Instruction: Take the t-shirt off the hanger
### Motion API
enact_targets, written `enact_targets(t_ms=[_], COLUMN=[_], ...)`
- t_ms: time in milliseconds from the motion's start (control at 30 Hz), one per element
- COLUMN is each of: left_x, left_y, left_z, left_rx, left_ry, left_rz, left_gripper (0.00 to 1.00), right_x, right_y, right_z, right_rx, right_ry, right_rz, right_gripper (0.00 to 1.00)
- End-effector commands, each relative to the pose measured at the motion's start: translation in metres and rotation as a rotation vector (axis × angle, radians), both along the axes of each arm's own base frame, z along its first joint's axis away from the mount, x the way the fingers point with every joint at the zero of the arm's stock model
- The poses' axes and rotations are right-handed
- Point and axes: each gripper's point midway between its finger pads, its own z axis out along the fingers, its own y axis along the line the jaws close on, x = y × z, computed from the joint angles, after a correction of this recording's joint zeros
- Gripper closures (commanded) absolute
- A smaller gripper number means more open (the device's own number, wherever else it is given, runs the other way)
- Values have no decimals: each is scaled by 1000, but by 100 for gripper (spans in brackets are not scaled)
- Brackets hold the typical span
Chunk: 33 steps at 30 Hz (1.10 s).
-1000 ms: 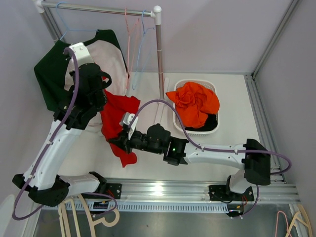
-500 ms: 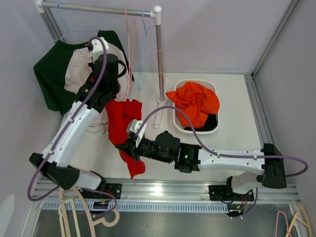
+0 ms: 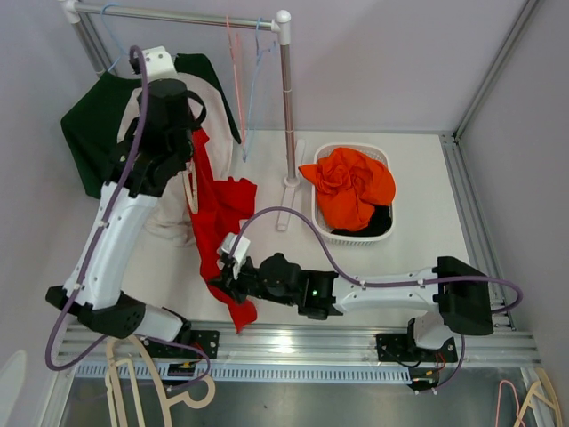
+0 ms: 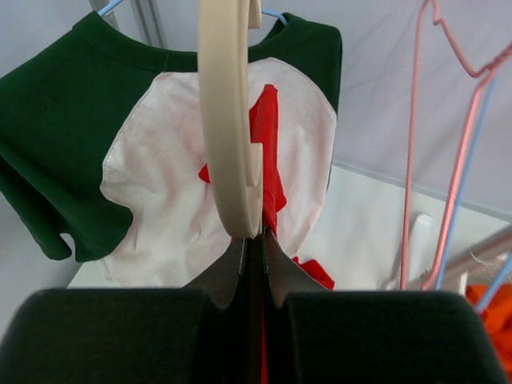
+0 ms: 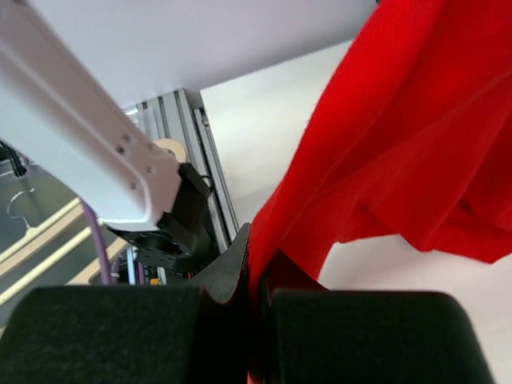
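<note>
A red t-shirt (image 3: pixel 222 209) hangs stretched between my two grippers. My left gripper (image 3: pixel 190 147) is raised near the rail and shut on a cream hanger (image 4: pixel 228 120) that carries the shirt's top (image 4: pixel 268 144); part of the hanger shows in the top view (image 3: pixel 189 189). In the left wrist view the left gripper (image 4: pixel 254 236) pinches the hanger's neck. My right gripper (image 3: pixel 220 277) is low, near the table's front, shut on the shirt's lower part (image 5: pixel 400 136). In the right wrist view the right gripper (image 5: pixel 258 264) has red cloth between its fingers.
A green and white t-shirt (image 3: pixel 93 142) hangs on a blue hanger from the rack rail (image 3: pixel 178 15). Pink and blue empty hangers (image 3: pixel 236 80) hang beside it. A white basket (image 3: pixel 324 222) with orange cloth (image 3: pixel 351 182) stands right of the rack post (image 3: pixel 286 107). Spare hangers (image 3: pixel 133 391) lie below the front rail.
My left gripper has lifted the hanger up and back toward the rail. My right gripper has moved down and nearer with the shirt's lower part, so the red shirt is stretched longer.
</note>
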Motion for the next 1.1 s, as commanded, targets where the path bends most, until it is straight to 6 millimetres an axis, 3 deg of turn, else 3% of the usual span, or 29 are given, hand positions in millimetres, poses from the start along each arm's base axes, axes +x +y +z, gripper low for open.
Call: enact_targets(t_ms=[0,167,233,267,400,533,700,867,967,1000,1067], left_x=[-38,-93,-107,-123,-163,-194,-227,-244,-252,-253,-253], left_y=[3,-3,-15,-11,-8,-13,-38,-32,-36,-39,-40], left_z=[44,25,10,16,10,-6,-29,-32,-26,-23,-22], left_rx=[-142,-199,-215,-236,-235,-219,-242,-251,-257,-261,-263], left_ry=[-124,-58,-21,-48,4,123,239,200,173,160,147], left_rz=[-78,-242,-339,-362,-450,-552,-756,-775,-822,-840,-850], left_gripper=[99,99,99,99,99,99,99,99,99,99,99], right_x=[4,61,76,83,119,134,164,190,202,202,205], right_y=[6,-5,-9,-10,-19,-28,-50,-97,-125,-137,-150], right_z=[11,52,59,61,64,38,-26,-72,-83,-95,-94], right_rx=[47,97,89,87,63,-1,-144,-239,-256,-280,-273], right_ry=[40,1,-16,-19,-5,31,169,224,252,262,273], right_rz=[31,-50,-77,-89,-154,-215,-329,-495,-568,-589,-620], right_gripper=[100,100,100,100,100,100,100,100,100,100,100])
